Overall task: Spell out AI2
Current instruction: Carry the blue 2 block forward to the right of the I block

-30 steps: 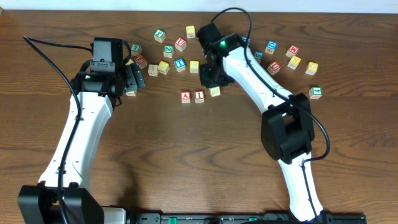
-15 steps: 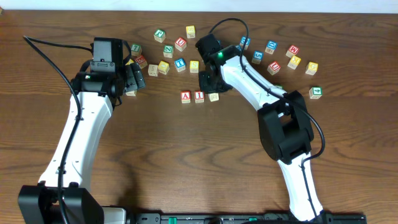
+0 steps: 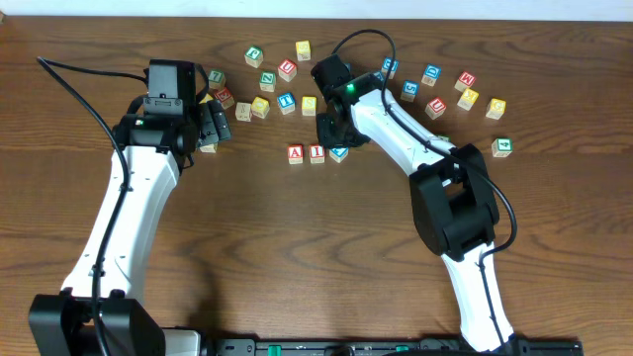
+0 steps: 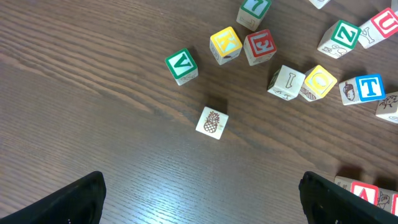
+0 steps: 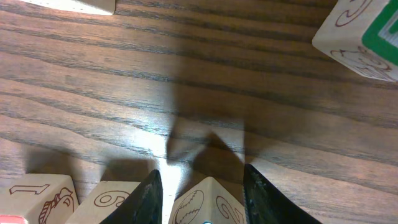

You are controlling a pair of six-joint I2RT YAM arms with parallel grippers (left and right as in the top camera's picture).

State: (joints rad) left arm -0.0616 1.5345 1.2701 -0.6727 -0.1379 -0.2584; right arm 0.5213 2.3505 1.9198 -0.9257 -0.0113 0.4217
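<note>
In the overhead view the red A cube (image 3: pixel 295 153) and the red I cube (image 3: pixel 316 152) stand side by side. Just to the right of the I is the 2 cube (image 3: pixel 339 152), a blue-marked face up. My right gripper (image 3: pixel 336 140) hangs just above it. In the right wrist view this cube (image 5: pixel 208 202) sits corner-on between the fingertips (image 5: pixel 149 199). A thin gap shows on its left side, so the right gripper (image 5: pixel 205 199) is open around it. My left gripper (image 3: pixel 216 127) (image 4: pixel 205 205) stands wide open over bare wood with nothing between its fingers.
Several loose letter cubes lie along the back (image 3: pixel 285 71) and at the right (image 3: pixel 465 94), with a green one (image 3: pixel 502 146) apart from them. A pineapple cube (image 4: pixel 212 122) lies ahead of the left gripper, and a green V (image 4: pixel 181 65) and a blue T (image 4: pixel 362 89) lie beyond it.
The right arm lowered the third cube beside the I. Its top face went from plain wood to blue, and the right jaws have widened. The left arm has not moved.
</note>
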